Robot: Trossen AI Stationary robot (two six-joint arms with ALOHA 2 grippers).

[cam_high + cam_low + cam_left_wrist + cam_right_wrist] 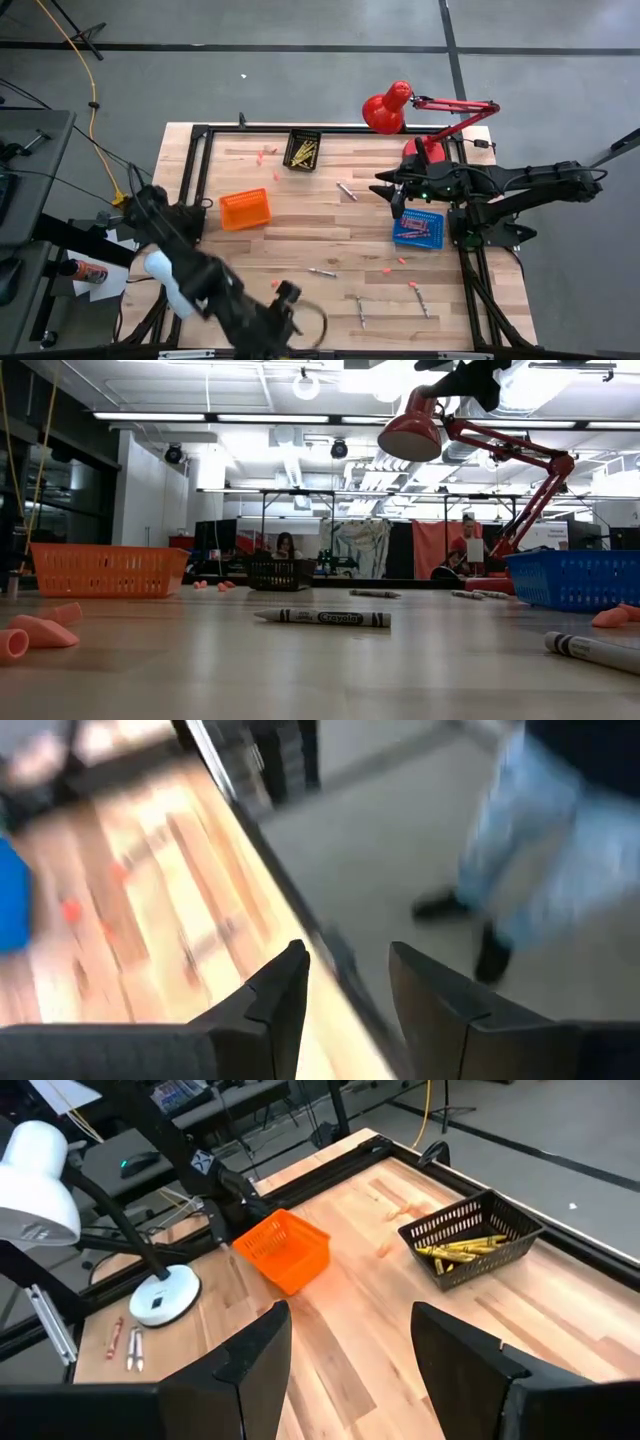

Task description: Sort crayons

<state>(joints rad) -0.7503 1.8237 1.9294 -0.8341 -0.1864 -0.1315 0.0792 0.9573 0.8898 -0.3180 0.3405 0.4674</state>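
Note:
Grey crayons lie flat and singly on the wooden table: one near my right gripper, the others toward the near edge. Yellow crayons lie in the black basket at the far side. More crayons lie in the blue basket. The orange basket stands left of centre. My right gripper hangs open above the table's right part, by the blue basket. My left gripper is open over the table's near edge, blurred in the high view; nothing is between its fingers.
Small pink chips are scattered on the wood. A red lamp stands at the far right, a white lamp at the left. A person's legs stand on the floor beyond the near edge. A black frame rims the table.

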